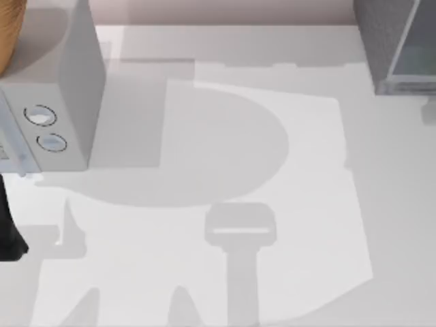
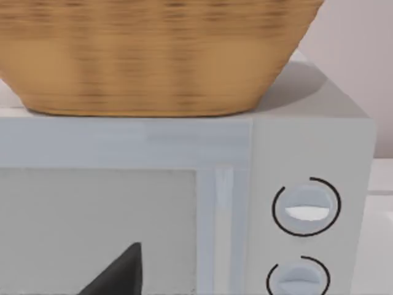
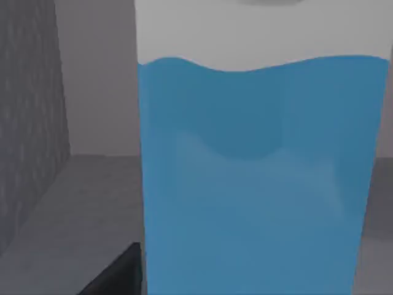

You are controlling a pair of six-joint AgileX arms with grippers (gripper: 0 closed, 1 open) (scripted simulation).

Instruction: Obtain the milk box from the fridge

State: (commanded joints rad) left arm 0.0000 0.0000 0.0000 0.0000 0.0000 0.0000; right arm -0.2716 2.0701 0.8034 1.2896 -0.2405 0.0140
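Right wrist view: milk box (image 3: pixel 252 178) close-up, w/in fridge (image 3: pixel 31 123).

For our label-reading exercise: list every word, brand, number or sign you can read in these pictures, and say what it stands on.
None can be read.
Milk box: plain blue side under a white top, no lettering.
Light grey box: two round dials, unmarked.
Fridge: no label on its speckled wall or glassy front.
Wicker basket: no text.
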